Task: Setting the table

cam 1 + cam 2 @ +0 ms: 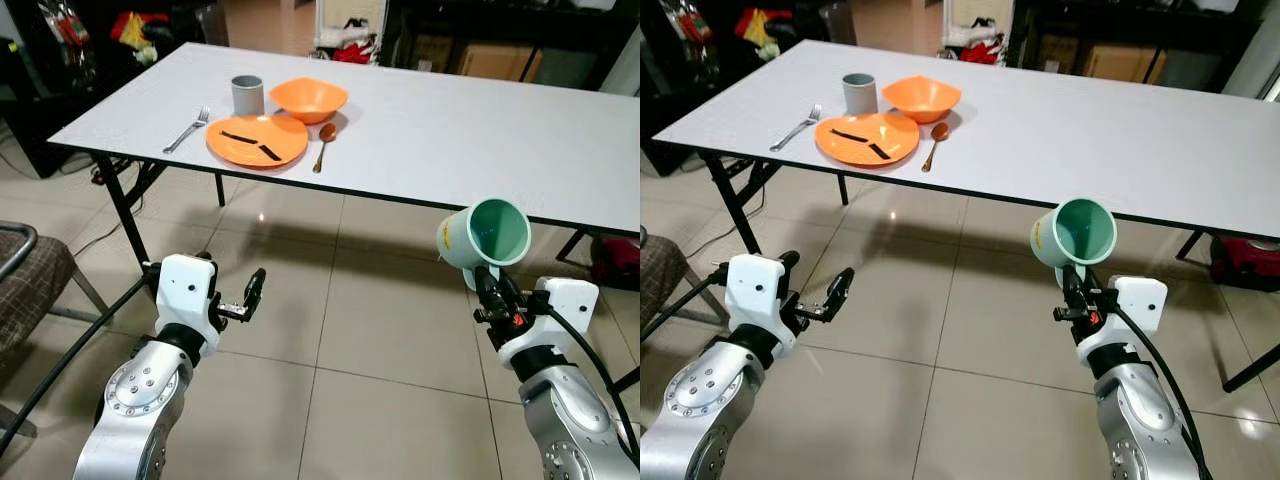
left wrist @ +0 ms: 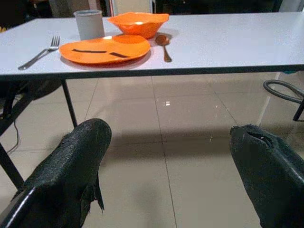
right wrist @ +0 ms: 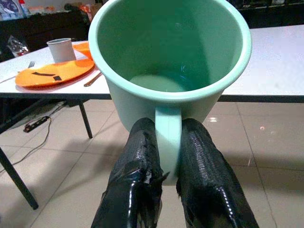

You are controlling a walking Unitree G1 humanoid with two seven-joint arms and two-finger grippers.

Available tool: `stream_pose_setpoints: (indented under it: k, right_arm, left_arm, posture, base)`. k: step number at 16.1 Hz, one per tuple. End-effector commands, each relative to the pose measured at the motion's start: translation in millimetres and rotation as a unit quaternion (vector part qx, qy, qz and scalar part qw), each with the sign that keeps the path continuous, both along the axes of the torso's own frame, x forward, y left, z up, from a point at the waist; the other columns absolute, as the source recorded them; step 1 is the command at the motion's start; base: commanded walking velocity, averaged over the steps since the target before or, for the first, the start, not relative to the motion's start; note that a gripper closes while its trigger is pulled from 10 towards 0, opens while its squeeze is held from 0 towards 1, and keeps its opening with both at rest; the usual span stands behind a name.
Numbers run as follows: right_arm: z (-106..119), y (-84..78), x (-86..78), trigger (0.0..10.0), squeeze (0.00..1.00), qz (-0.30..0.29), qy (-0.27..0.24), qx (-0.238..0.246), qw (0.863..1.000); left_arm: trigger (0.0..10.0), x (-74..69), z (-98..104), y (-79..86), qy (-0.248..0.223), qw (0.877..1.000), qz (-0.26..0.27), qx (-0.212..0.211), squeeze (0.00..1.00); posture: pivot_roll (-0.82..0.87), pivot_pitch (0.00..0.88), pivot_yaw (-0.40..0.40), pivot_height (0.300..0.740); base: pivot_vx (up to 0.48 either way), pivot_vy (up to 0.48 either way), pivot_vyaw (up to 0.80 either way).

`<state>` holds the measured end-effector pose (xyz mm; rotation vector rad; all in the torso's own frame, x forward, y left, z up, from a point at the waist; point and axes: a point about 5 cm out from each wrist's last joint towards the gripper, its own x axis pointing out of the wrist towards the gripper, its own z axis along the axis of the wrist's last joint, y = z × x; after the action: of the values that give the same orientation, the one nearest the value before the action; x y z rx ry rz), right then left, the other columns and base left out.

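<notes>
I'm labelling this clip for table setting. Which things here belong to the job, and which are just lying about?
Job: green mug in right gripper; orange plate, orange bowl, grey cup, fork, spoon, table.
Lying about: chair, red bag, floor cables.

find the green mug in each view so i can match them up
Left eye view: green mug low on the right, held by the right gripper below the table edge.
Right eye view: right of centre, over the floor.
Left wrist view: not in it.
Right wrist view: centre, handle between the fingers.
Shared landmark: the orange plate.
</notes>
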<state>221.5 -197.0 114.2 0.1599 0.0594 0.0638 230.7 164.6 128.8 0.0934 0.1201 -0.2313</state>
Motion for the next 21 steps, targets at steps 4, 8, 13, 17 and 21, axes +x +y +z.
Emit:
stream_pose_setpoints:
  k: [4,8,13,17,21]
  right_arm:
    - [1.2,-3.4,3.0,10.0,0.0,-0.007,0.005,-0.004,1.0]
    - [3.6,-3.9,3.2,10.0,0.0,-0.009,0.0,-0.005,1.0]
    - [0.9,-5.6,1.3,10.0,0.0,-0.014,0.008,-0.002,1.0]
    - [2.7,-7.0,-0.3,10.0,0.0,-0.016,0.005,-0.004,1.0]
    - [3.9,-7.3,0.0,10.0,0.0,-0.011,0.005,-0.011,1.0]
  left_arm:
    - [10.0,4.7,0.7,-3.5,-0.01,1.0,0.004,-0.008,0.0]
    - [10.0,4.0,-1.2,-3.9,-0.008,1.0,-0.003,-0.007,0.0]
    - [10.0,4.7,-1.9,-3.5,-0.01,1.0,-0.005,-0.008,0.0]
    - [10.0,4.0,-3.1,-5.1,-0.009,1.0,-0.013,-0.01,0.0]
    - [10.0,4.1,-3.8,-6.4,-0.009,1.0,-0.013,-0.011,0.0]
  posture:
    - [0.0,0.0,-0.042,0.74]
    - [0.0,0.0,-0.038,0.74]
    - [0.0,0.0,-0.043,0.74]
    - [-0.01,0.0,-0.035,0.74]
    - [-0.02,0.0,-0.043,0.74]
  base:
    - [0.277,0.0,0.0]
    - [0.277,0.0,0.0]
    - [0.277,0.0,0.0]
    - [0.282,0.0,-0.8]
    - [0.282,0.0,-0.35]
